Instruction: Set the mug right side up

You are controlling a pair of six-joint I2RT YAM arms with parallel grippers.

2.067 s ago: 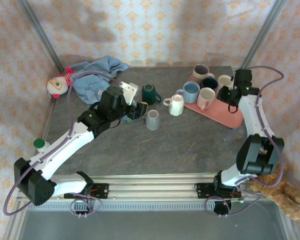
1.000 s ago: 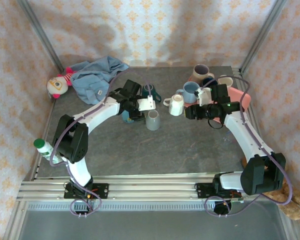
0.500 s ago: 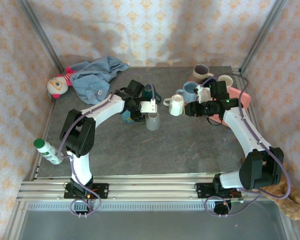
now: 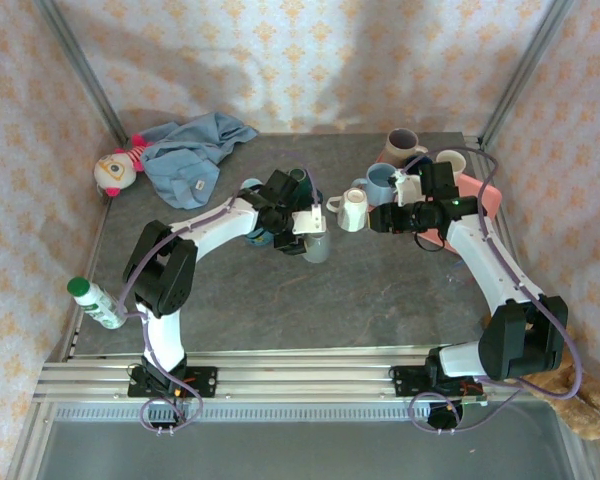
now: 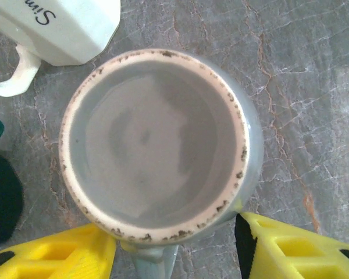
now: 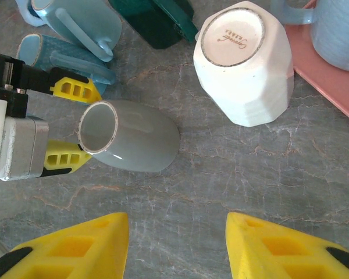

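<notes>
Partial lettering "Sim" on white mug (image 5: 58, 26)

Doll (image 4: 117, 168) beside blue cloth (image 4: 192, 150) (crumpled), pink tray (image 4: 488, 198) far right.

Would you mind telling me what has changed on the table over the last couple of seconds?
The left claw reached in from the left and now straddles the grey mug; whether it grips yet is unclear. The right claw left the pink tray and came to hover, open, near the white mug. The cloth and doll stayed put.
</notes>
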